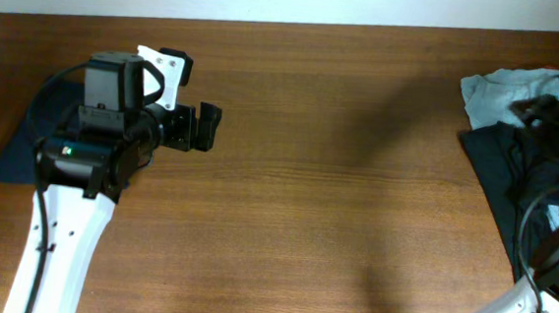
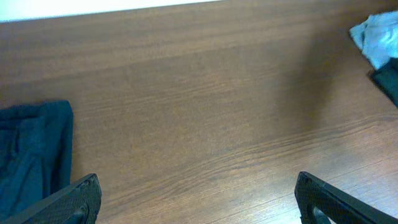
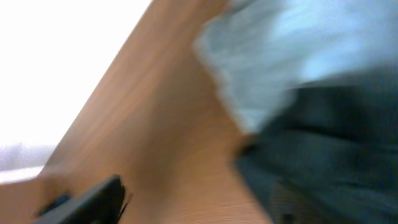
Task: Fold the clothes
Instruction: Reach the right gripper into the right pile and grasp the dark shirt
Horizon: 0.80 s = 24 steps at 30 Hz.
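Navy garment (image 2: 31, 155) near left pincer (image 2: 199, 202), not touching; jaws wide.

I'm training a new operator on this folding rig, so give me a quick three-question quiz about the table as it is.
1. True or false: the left gripper stands open, holding nothing.
2. The light-blue garment lies: A near the right arm, B at the far left, C mid-table.
3. What colour is the cloth lying by the left arm?
Key: 1 true; 2 A; 3 dark blue.
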Tool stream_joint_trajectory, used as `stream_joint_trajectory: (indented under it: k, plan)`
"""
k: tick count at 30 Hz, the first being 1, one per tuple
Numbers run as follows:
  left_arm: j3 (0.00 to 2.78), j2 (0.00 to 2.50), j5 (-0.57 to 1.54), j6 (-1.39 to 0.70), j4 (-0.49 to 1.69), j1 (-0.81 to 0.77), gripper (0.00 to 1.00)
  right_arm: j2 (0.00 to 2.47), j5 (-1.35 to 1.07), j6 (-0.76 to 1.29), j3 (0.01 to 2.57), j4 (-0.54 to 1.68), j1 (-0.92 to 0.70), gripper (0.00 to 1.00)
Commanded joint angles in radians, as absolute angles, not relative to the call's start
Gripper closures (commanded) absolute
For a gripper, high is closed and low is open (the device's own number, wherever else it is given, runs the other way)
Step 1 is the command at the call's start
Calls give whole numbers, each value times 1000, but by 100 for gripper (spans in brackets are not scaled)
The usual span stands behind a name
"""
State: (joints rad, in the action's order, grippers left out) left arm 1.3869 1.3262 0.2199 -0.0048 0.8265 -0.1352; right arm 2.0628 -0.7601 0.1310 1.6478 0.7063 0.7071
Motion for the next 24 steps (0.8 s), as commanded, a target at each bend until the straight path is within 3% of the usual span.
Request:
stream_joint_trajectory:
  k: [1, 6, 15, 24]
  plan:
    - [1416, 1287, 220, -7, 825, -134, 1, 2040, -547, 131, 1661, 721, 846, 10]
    - [1415, 1288, 208, -7, 824, -134, 1, 2075, -515, 110, 1658, 725, 933, 10]
    - [1415, 1288, 209, -7, 824, -135, 1, 2194, -459, 109, 1640, 719, 935, 11]
    - [1415, 1288, 208, -7, 824, -134, 1, 2213, -638, 108, 1639, 722, 934, 55]
